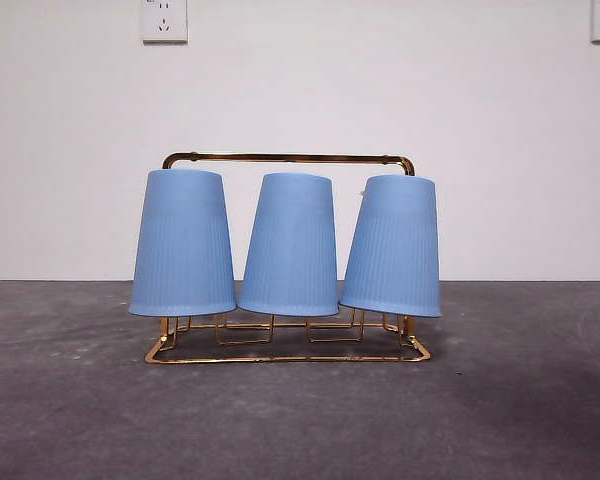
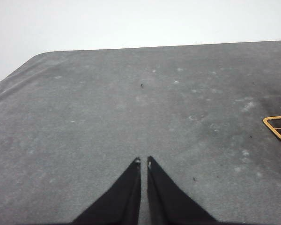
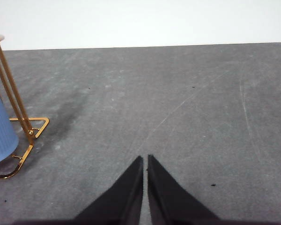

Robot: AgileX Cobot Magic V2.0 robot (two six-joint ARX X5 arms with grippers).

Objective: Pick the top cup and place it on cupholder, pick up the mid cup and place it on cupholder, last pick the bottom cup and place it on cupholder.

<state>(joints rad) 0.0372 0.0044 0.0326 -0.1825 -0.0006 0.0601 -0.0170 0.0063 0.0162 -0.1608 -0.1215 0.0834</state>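
Three blue cups [image 1: 292, 245] sit inverted on cupholder [image 1: 288, 158], side by side, prongs keeping them upright; job looks finished. My left gripper [image 2: 144, 161] pinched closed, empty, over bare table [image 2: 107, 117]. Right gripper [image 3: 144, 158] likewise closed, empty, cupholder base at its 9 o'clock.

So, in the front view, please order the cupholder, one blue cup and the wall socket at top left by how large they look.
1. Cupholder, the widest, spanning all three cups.
2. Blue cup; all three look about equal.
3. Socket, the smallest, but it is farther away and cut by the picture's edge, so its true size is unsure.
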